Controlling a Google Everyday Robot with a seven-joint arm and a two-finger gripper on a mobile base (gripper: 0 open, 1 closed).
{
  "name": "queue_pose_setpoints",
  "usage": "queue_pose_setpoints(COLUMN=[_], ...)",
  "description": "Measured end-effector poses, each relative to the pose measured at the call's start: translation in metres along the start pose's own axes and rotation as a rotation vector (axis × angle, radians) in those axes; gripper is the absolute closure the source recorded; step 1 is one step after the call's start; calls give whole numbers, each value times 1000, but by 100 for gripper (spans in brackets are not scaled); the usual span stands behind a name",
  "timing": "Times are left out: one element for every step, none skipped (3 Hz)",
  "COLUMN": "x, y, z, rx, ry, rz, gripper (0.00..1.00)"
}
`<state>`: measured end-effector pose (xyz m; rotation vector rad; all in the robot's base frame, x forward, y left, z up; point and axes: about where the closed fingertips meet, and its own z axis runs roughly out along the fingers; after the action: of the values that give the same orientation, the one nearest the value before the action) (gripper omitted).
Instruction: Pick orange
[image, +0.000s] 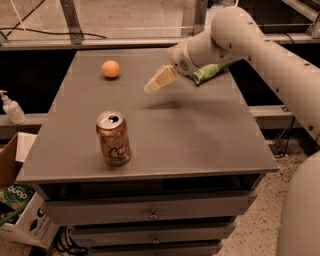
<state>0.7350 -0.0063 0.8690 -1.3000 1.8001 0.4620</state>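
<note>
The orange (111, 69) is a small round orange fruit lying on the grey table (200, 135) at its far left. My gripper (159, 80) hangs above the table to the right of the orange, a short way off and not touching it. Its cream-coloured fingers point down and to the left, toward the orange. The white arm reaches in from the upper right.
A copper-coloured soda can (113, 138) stands upright near the table's front left. A green bag (211, 72) lies at the far right behind the arm. A soap bottle (11, 108) and cardboard boxes (20, 200) are left of the table. Drawers sit below.
</note>
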Motion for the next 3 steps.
queue_pose_setpoints(x=[-12, -26, -35], y=[-13, -23, -28], z=[31, 59, 88], rx=[-20, -41, -73], ry=[-46, -87, -111], rz=[10, 23, 28], gripper=[0, 0, 0])
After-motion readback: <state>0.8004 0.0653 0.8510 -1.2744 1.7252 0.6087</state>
